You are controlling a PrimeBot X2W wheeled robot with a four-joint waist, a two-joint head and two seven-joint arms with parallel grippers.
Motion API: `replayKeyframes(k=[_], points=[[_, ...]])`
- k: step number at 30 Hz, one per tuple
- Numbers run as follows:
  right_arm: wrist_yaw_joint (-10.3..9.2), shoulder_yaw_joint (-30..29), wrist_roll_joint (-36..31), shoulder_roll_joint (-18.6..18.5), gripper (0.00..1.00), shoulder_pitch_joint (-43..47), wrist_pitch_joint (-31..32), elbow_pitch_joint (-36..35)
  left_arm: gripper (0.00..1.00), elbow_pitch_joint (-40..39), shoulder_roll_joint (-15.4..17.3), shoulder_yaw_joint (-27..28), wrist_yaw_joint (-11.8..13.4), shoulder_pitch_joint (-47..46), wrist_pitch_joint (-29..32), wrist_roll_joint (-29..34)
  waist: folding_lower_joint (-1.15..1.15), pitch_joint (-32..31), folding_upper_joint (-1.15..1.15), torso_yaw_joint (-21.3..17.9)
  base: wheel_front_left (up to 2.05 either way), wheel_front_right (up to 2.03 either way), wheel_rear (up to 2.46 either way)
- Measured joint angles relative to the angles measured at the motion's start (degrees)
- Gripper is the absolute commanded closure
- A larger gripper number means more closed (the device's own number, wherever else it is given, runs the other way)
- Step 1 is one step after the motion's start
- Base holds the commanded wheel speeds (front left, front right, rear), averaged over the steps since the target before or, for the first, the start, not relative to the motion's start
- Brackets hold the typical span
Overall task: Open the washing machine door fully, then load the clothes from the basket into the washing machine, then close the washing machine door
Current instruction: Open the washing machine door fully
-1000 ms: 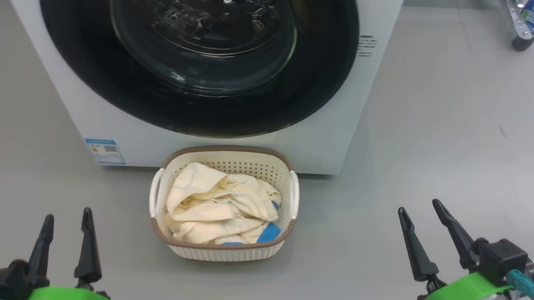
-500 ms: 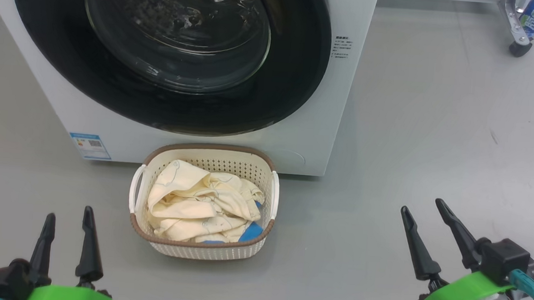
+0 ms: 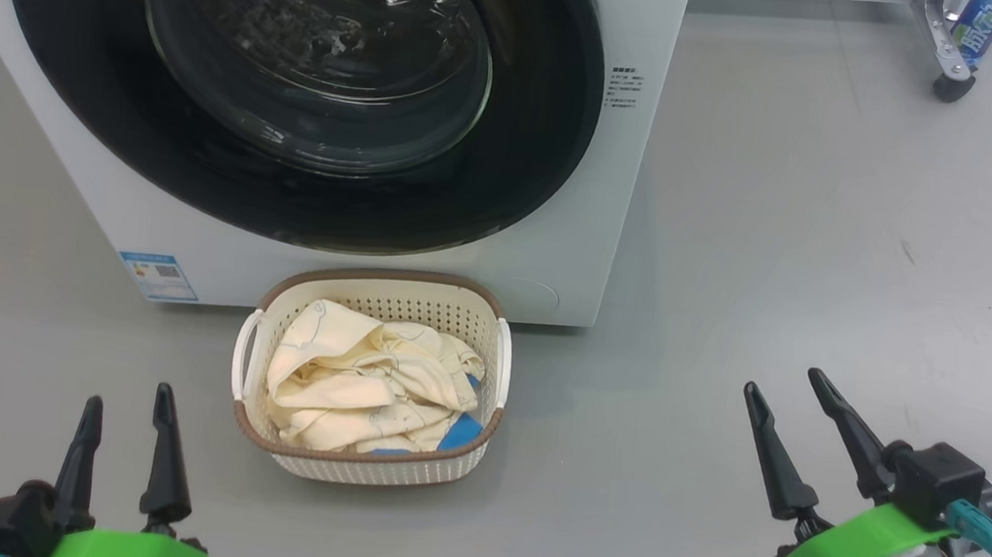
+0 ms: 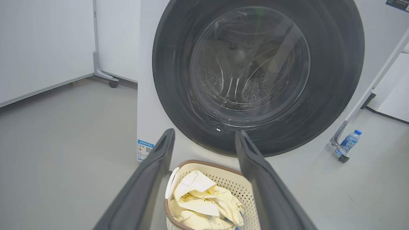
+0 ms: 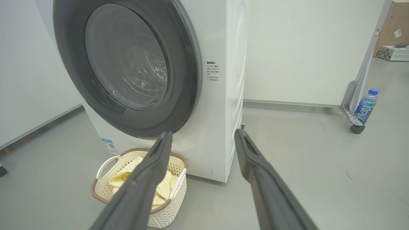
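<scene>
The washing machine door (image 3: 551, 141), black-rimmed, is lying shut against the front of the washing machine (image 3: 630, 201). The basket (image 3: 390, 277) is standing on the grey floor (image 3: 817, 251) just in front of the machine, below the door, and is holding the clothes (image 3: 346, 382). The left gripper (image 3: 127, 397) and right gripper (image 3: 782, 381) are hovering on either side of the basket, well apart from it, with fingers spread and gripping nothing.

The washing machine door (image 3: 290, 200) gets chopped by the head view's top edge; small print (image 3: 623, 89) beside it, maybe warnings, is too tiny to read.
</scene>
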Motion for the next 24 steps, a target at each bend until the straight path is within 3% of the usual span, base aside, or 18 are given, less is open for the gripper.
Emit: replayKeyframes(k=[7,8,9,10,11,18,24], points=[[0.00,0.0,0.1,0.2,0.00,0.0,0.0,-0.1,0.00,0.0,0.0,0.0,0.0,0.0,0.0,0.0,0.00,0.3,0.00,-0.7,0.00,0.00,0.00],[0.00,0.0,0.1,0.2,0.28,0.0,0.0,-0.1,0.00,0.0,0.0,0.0,0.0,0.0,0.0,0.0,0.00,0.4,0.00,-0.7,0.00,0.00,0.00],[0.00,0.0,0.1,0.2,0.65,0.0,0.0,-0.1,0.00,0.0,0.0,0.0,0.0,0.0,0.0,0.0,0.00,0.4,0.00,-0.8,0.00,0.00,0.00],[0.00,0.0,0.3,0.2,0.91,0.0,0.0,-0.1,0.00,0.0,0.0,0.0,0.0,0.0,0.0,0.0,0.00,0.5,0.00,-0.9,0.00,0.00,0.00],[0.00,0.0,0.6,0.2,1.00,0.0,0.0,-0.1,0.00,0.0,0.0,0.0,0.0,0.0,0.0,0.0,0.00,0.5,0.00,-1.0,0.00,0.00,0.00],[0.00,-0.5,2.7,0.9,1.00,0.0,0.0,0.1,0.00,0.0,0.0,0.1,0.0,0.0,0.0,0.0,0.00,0.8,0.00,-1.6,0.00,0.00,0.00],[0.00,-5.5,15.1,3.3,1.00,-0.8,0.0,0.3,0.00,-0.2,0.0,0.2,0.0,0.0,0.0,0.0,0.00,1.9,0.00,-2.5,0.00,0.00,0.00]])
